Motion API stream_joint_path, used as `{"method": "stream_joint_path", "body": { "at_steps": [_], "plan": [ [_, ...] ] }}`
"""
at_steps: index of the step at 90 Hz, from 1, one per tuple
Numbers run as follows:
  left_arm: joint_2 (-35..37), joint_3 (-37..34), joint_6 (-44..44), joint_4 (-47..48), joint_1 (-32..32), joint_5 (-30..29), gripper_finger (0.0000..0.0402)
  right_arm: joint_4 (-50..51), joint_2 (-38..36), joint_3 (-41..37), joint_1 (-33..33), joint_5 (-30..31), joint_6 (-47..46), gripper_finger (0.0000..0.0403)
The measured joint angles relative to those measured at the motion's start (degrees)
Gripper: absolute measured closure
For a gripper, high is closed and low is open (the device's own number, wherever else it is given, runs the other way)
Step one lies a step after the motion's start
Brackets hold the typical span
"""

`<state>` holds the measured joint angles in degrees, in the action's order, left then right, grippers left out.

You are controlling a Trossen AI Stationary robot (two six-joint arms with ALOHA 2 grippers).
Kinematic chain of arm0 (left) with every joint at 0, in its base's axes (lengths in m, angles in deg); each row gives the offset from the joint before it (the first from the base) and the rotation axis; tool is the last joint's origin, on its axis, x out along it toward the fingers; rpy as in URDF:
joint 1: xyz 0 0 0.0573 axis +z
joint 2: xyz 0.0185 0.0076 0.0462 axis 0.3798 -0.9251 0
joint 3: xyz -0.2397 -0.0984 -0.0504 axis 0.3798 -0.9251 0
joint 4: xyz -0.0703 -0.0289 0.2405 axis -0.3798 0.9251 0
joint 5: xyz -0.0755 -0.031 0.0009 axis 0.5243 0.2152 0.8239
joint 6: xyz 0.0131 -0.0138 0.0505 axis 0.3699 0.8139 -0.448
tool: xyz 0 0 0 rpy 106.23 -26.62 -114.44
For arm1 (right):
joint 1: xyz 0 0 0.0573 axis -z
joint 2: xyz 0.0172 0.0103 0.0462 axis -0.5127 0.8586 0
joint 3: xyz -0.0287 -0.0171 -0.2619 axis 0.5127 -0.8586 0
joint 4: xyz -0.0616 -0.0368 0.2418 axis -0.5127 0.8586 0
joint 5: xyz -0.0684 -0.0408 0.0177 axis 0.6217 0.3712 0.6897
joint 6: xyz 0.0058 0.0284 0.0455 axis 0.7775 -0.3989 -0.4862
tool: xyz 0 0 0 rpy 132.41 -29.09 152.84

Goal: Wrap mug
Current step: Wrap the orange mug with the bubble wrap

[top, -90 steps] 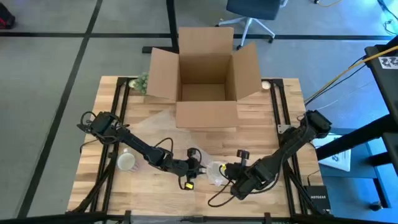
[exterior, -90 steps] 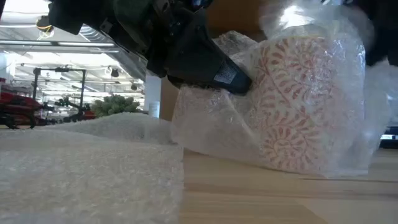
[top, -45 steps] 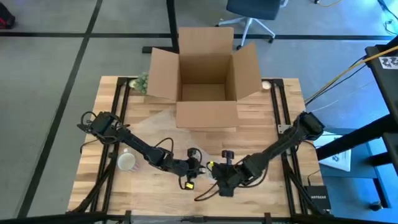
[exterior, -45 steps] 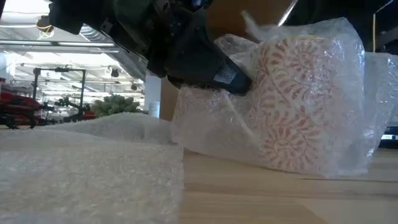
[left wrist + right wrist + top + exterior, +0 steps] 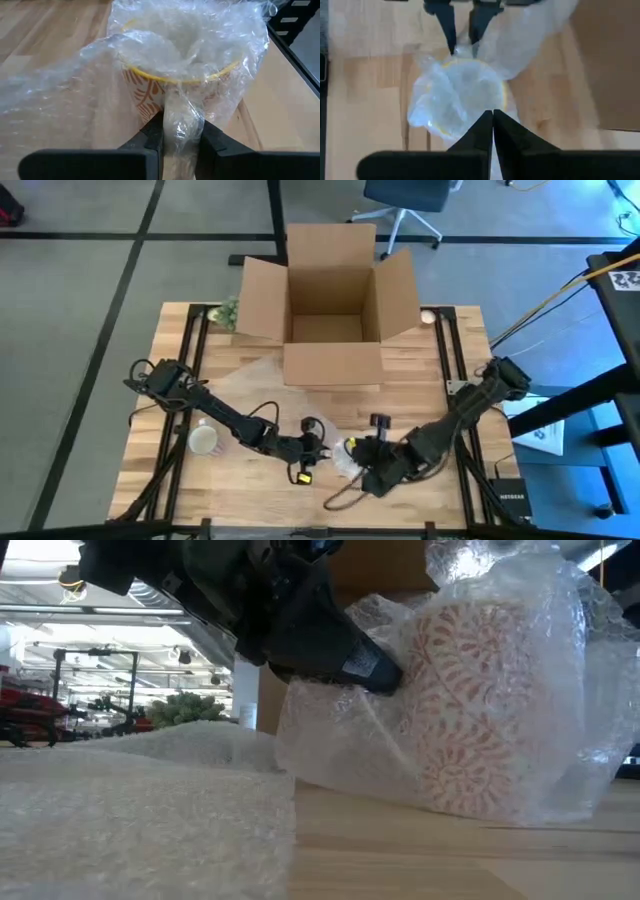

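- Mug, white w/ red leaf pattern and yellow rim, sits upright on the wooden table, lower centre of the high view; fills right half of the low view.
- Bubble wrap is draped over the mug and stuffed into its mouth; loose sheet trails off toward lower left of the low view.
- Left gripper is just beside the mug at centre-bottom of the high view; fingers clenched on a twisted strand of the wrap against the mug's side.
- Right gripper is on the mug's other side, lower centre-right in the high view, above the rim; fingers pressed together, tips at the wrap bunched in the mug's mouth. Can't tell if any film is pinched between them.
- Open cardboard box at top centre of the high view, well apart from the mug.
- Second, plain cup at lower left of the high view, near the left arm.
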<state>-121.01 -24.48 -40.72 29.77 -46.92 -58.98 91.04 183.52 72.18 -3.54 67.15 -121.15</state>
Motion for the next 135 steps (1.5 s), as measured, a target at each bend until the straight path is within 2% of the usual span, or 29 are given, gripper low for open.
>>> {"method": "stream_joint_path", "body": {
  "at_steps": [11, 33, 38, 48, 60, 70, 81, 90, 96, 102, 111, 115, 122, 135],
  "plan": [
    [0.00, 0.00, 0.01, 0.01, 0.00, 0.00, 0.0362, -11.70, 2.21, -5.42, 2.55, -6.20, 3.40, 0.0403],
    [0.00, 0.04, 0.27, -1.14, 0.04, 0.31, 0.0359, -13.79, 6.88, -6.55, 4.65, -8.41, 4.41, 0.0403],
    [0.00, 0.00, 0.34, -1.80, 0.04, 0.75, 0.0339, -14.10, 6.93, -6.58, 4.60, -8.56, 4.58, 0.0403],
    [0.04, 0.00, -0.21, -3.18, -0.11, 1.34, 0.0270, -14.09, 7.02, -6.62, 4.51, -9.37, 4.77, 0.0403],
    [1.92, -0.07, -3.13, -0.37, -0.32, 4.05, 0.0197, -14.09, 7.05, -6.64, 4.48, -9.88, 4.69, 0.0403],
    [7.01, 0.01, -4.21, 5.01, -1.41, 4.41, 0.0163, -14.11, 7.06, -6.66, 4.42, -9.92, 4.63, 0.0403],
    [13.46, -0.02, -4.69, 12.99, -2.41, 2.94, 0.0151, -13.33, 7.17, -6.12, 4.43, -10.01, 4.76, 0.0403],
    [18.51, 0.04, -5.82, 17.87, -2.56, 1.94, 0.0154, -12.74, 7.26, -5.56, 4.43, -10.03, 4.98, 0.0403],
    [20.34, 0.04, -6.52, 20.83, -2.56, -0.93, 0.0179, -12.27, 7.28, -5.17, 4.43, -9.95, 5.42, 0.0403],
    [20.88, -0.02, -7.84, 22.06, -2.58, -3.02, 0.0234, -12.26, 7.28, -5.09, 4.41, -9.92, 5.57, 0.0403],
    [20.90, -0.02, -10.38, 21.87, -2.67, -3.40, 0.0355, -12.21, 7.28, -5.07, 4.43, -9.90, 5.55, 0.0403],
    [20.90, -0.02, -10.57, 21.85, -2.43, -2.14, 0.0381, -12.21, 7.28, -5.07, 4.43, -9.88, 5.56, 0.0403],
    [20.90, -0.02, -9.47, 21.57, -2.05, -0.59, 0.0375, -12.20, 7.28, -5.07, 4.42, -9.90, 5.56, 0.0403],
    [21.22, -0.02, -7.62, 20.53, -1.56, 1.53, 0.0322, -12.21, 7.28, -5.04, 4.43, -9.90, 5.58, 0.0403]
  ]
}}
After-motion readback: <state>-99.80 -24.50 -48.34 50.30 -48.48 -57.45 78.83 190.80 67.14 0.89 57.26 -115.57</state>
